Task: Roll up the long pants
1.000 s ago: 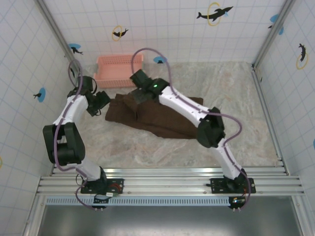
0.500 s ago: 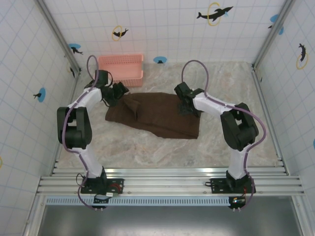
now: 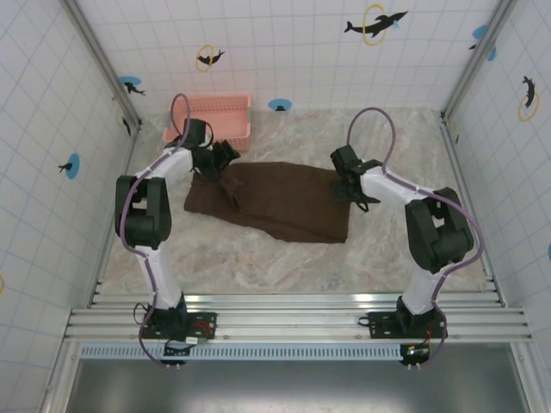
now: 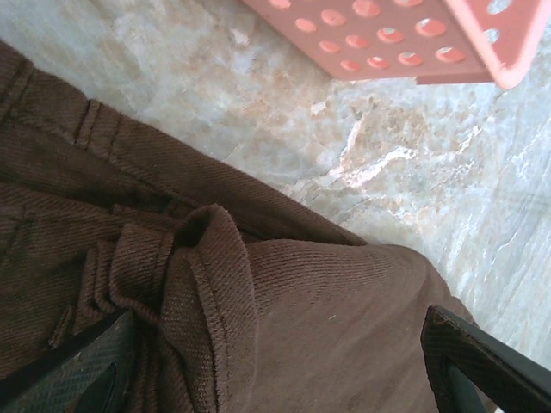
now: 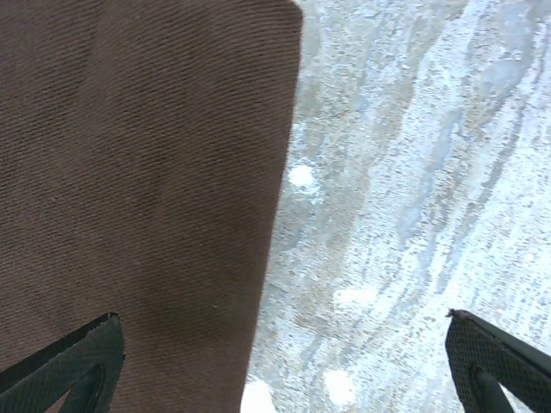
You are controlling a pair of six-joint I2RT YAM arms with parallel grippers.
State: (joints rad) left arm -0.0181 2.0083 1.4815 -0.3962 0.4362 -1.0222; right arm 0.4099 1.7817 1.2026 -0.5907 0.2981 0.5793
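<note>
The long pants [image 3: 271, 202] lie flat across the middle of the table, dark brown, waist end to the left and leg ends to the right. My left gripper [image 3: 215, 162] hovers open over the far corner of the waist end. In the left wrist view the waistband with a belt loop [image 4: 198, 258] sits between the wide-spread fingers [image 4: 478, 361]. My right gripper [image 3: 349, 188] hangs open over the right end of the pants. In the right wrist view its spread fingers [image 5: 69, 366] straddle the straight cloth edge [image 5: 280, 215], with nothing held.
A pink slatted basket [image 3: 211, 120] stands at the back left, just behind the left gripper, and its rim [image 4: 405, 34] is close in the left wrist view. Tiled walls enclose the marble table [image 3: 258, 262] on three sides.
The left gripper moved from the left wall side up to the waist corner by the basket. The right arm drew back from over the pants' left half to their right end.
</note>
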